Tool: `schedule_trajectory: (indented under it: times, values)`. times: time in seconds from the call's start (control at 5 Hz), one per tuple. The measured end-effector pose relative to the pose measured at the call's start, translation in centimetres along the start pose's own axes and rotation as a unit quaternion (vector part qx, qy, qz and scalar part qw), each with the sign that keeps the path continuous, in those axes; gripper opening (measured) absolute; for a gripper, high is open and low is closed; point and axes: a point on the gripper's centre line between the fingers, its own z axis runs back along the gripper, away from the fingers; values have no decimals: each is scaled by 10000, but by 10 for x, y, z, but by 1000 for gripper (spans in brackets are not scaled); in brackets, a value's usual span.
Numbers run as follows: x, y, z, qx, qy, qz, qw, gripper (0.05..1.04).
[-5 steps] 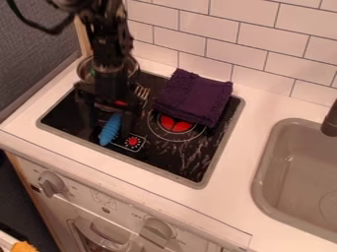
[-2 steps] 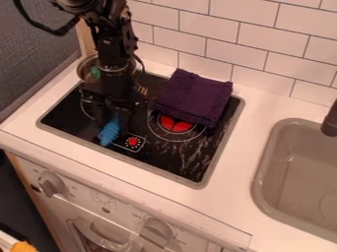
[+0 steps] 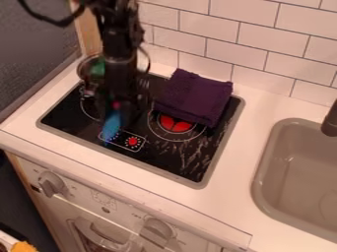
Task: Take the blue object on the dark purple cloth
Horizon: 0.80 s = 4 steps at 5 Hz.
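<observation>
End effector: 1 gripper (image 3: 117, 110), at 10 o'clock of the centre of the stovetop (image 3: 191, 165), directly at the blue object; whether it grasps, we cannot tell.
Blue object: 1 blue object (image 3: 112, 125), at 9 o'clock on the stovetop, at 8 o'clock of the cloth. We read it as upright-slanting, lower end tapered.
Cloth: 1 dark purple cloth (image 3: 195, 97), folded, at 1 o'clock.
Red-lit burner: 1 burner (image 3: 176, 124), at 3 o'clock, beside the cloth's lower edge.
Pot: 1 metal pot (image 3: 83, 69), at 11 o'clock, with green inside.
Sink: 1 basin (image 3: 296, 167), at 4 o'clock; 1 faucet (image 3: 330, 123), at 3 o'clock.
Front knobs: we count 2, one knob (image 3: 51, 183) between 7 and 8 o'clock, one at 6 o'clock.
</observation>
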Motion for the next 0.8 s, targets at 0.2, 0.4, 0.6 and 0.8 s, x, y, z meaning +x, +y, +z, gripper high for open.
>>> schedule_trajectory:
  times: [0.2,0.4,0.6,0.8]
  values:
    - [19,-18,23,8,-206,-133,9997,421]
    - [49,-52,37,-141,-387,-408,9983,421]
    - [64,-80,29,-180,-288,-616,9975,421]
    - [62,-78,29,-110,-231,-493,9985,421]
